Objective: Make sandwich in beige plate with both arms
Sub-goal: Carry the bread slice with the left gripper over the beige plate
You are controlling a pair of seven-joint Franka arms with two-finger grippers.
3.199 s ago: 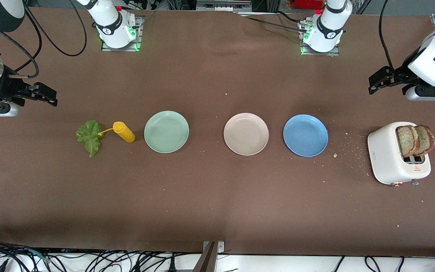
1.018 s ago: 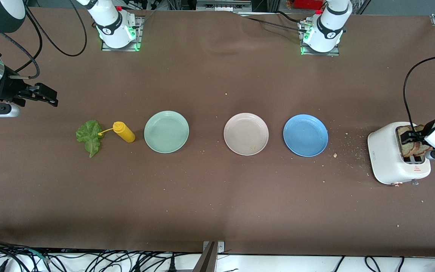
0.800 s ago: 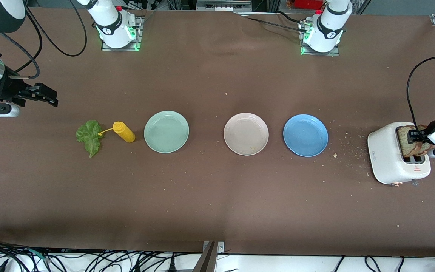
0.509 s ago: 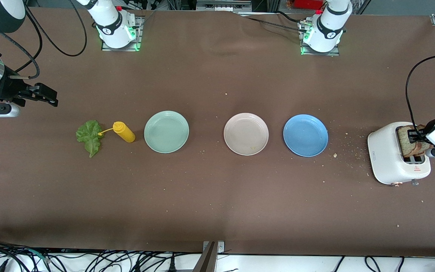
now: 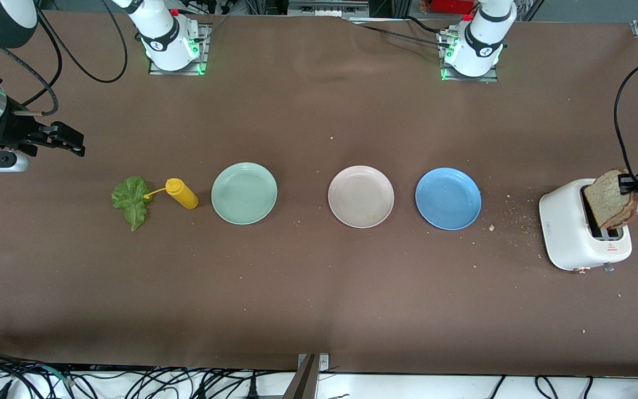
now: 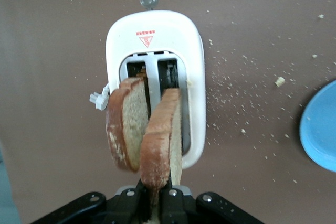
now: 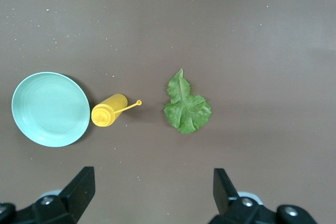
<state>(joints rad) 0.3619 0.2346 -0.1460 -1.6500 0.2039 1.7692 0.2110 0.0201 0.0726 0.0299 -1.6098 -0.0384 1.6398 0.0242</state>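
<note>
Left pincer [image 6: 155, 203] clamped on light, crumbly speckled brown bread slice's [image 6: 161, 140] crust edge over white toaster [image 5: 565, 233]; right pincer [image 7: 152, 192] waits wide open, empty.

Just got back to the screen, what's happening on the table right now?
The left gripper is shut on one bread slice and holds it above the toaster; the second slice sits in its slot. The right gripper waits open above the lettuce leaf and the yellow bottle. The beige plate holds no sandwich parts yet, between the green plate and the blue plate.
</note>
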